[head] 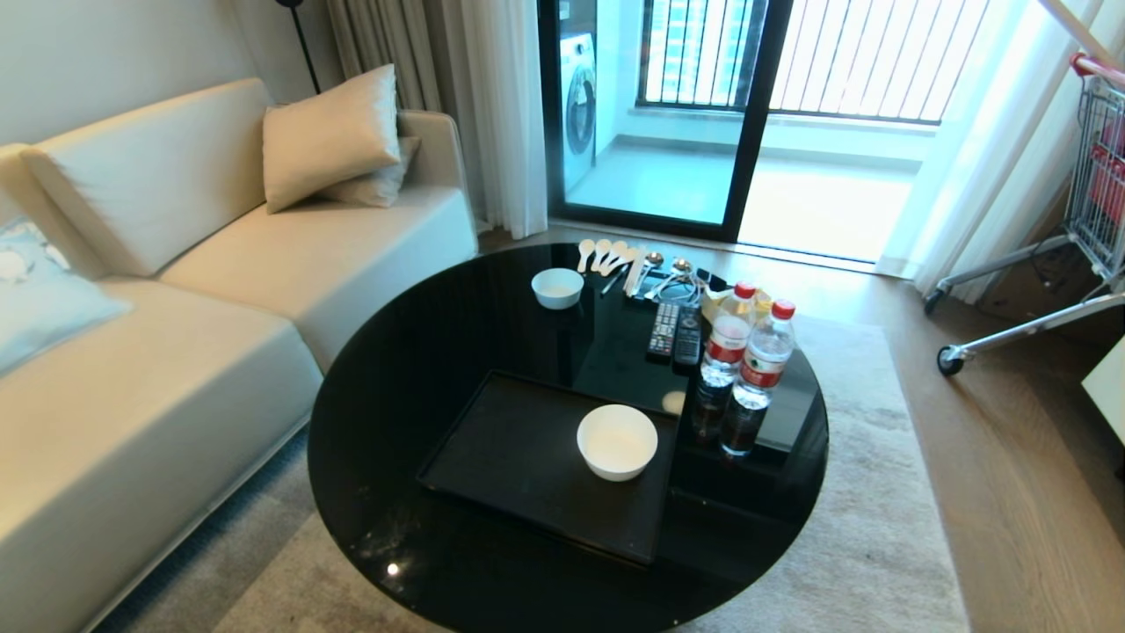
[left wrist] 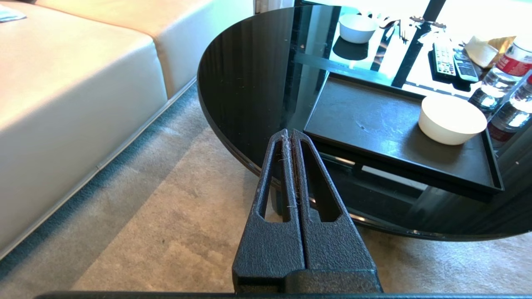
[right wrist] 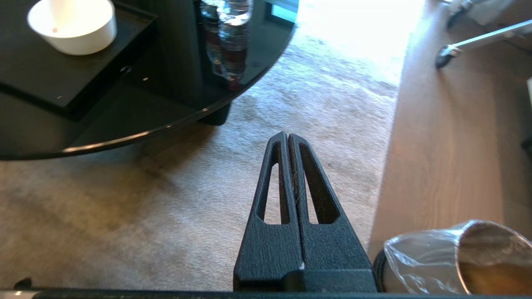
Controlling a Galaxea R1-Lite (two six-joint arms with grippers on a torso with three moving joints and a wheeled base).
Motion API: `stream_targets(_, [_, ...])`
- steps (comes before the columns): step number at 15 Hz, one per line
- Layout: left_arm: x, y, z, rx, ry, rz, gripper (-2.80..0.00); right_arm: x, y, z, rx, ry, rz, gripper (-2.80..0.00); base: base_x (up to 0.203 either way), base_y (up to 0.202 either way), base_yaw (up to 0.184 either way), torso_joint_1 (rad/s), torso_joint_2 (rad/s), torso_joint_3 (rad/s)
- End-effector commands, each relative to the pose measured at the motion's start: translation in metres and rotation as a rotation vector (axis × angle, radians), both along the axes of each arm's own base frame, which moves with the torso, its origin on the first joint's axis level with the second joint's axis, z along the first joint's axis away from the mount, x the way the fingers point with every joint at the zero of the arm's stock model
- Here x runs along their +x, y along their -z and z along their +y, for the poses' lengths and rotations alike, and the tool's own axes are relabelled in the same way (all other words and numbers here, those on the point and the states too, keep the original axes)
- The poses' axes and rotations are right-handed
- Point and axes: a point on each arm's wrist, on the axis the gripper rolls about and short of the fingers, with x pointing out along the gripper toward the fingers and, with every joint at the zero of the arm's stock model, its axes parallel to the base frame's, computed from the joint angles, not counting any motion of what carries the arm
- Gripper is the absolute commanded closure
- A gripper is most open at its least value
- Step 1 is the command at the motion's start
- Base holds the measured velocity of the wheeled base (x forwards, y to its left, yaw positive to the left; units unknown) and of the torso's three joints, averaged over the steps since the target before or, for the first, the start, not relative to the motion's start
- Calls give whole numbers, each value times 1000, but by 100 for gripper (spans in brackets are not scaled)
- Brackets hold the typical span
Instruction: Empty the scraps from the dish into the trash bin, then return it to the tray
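Now one dish [head: 617, 441] on tray [head: 518, 457]; two bottles [head: 747, 369], two remotes [head: 675, 334]; both hands pressed closed, empty.

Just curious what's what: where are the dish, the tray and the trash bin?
dish [head: 617, 442]: head view, inner bottom.
tray [head: 518, 457]: head view, bare floor.
trash bin [right wrist: 490, 257]: right wrist view, steel rim.

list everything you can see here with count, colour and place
dish: 1, white, on the tray's right part
tray: 1, black, near side of the table
table: 1, round, glossy black, on a rug
smaller bowl: 1, white, far side
spoons: several, pale, far edge
remotes: 2, dark, behind the bottles
water bottles: 2, clear, red caps, right side
trash bin: 1, steel, bag-lined, on the floor
sofa: 1, cream, left
left hand: shut, off the table's edge
right hand: shut, over the rug
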Motion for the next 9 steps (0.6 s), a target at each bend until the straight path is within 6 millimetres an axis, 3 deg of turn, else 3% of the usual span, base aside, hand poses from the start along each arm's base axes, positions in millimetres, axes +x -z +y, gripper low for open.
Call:
stream_targets(1, [0,0,0,-1,-1,-1,0,-7,3,1,6,-40,-45,0,0,0,0,0,0,0])
stream_targets(5, [0,0,0,-1,-1,0,0,-19,6,1,21,-60,-199,0,0,0,0,0,0,0])
stream_targets(9, [0,0,0,-1,-1,0,0,-20,7,1,22,-62,-210,0,0,0,0,0,0,0])
